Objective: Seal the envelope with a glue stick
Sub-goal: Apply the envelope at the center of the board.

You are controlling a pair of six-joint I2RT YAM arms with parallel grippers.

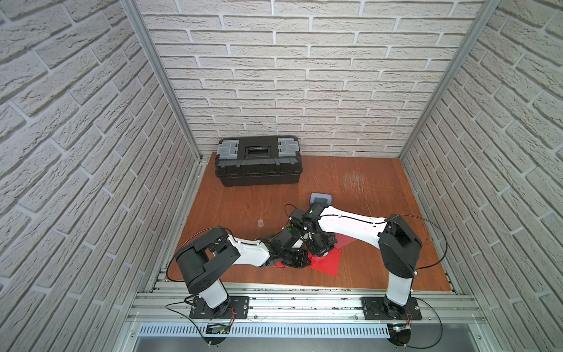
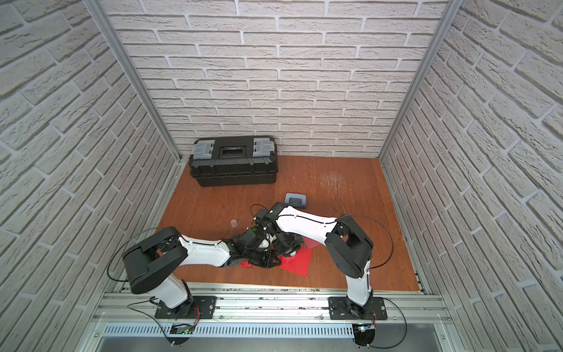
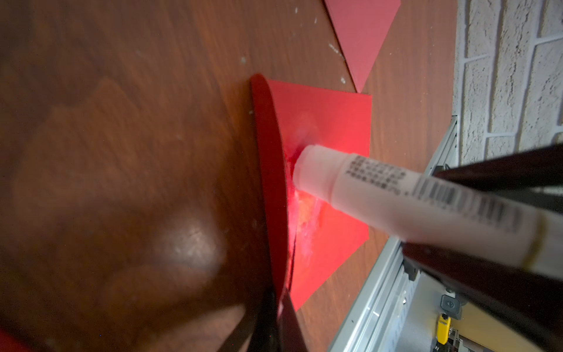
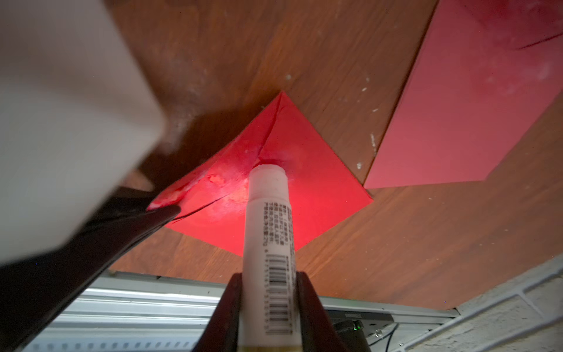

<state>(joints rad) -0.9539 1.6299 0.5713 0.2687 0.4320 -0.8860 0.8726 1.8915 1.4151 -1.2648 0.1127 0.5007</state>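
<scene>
A red envelope (image 4: 323,189) lies on the wooden table near the front edge, seen in both top views (image 1: 328,261) (image 2: 298,262). My right gripper (image 4: 268,282) is shut on the glue stick (image 4: 268,219), a white tube with a barcode label and no cap on. Its tip presses onto the envelope where whitish smears show. My left gripper (image 3: 278,304) is shut on the envelope's flap (image 3: 268,170) and holds it raised on edge beside the glue stick (image 3: 380,189). In the top views both wrists crowd over the envelope and hide the fingers.
A second duller red sheet (image 4: 457,106) lies just behind the envelope. A clear cap (image 1: 260,223) stands upright to the left. A grey-blue hole punch (image 1: 321,198) sits behind the right arm, and a black toolbox (image 1: 257,160) stands at the back wall. The aluminium rail (image 4: 152,304) runs along the front.
</scene>
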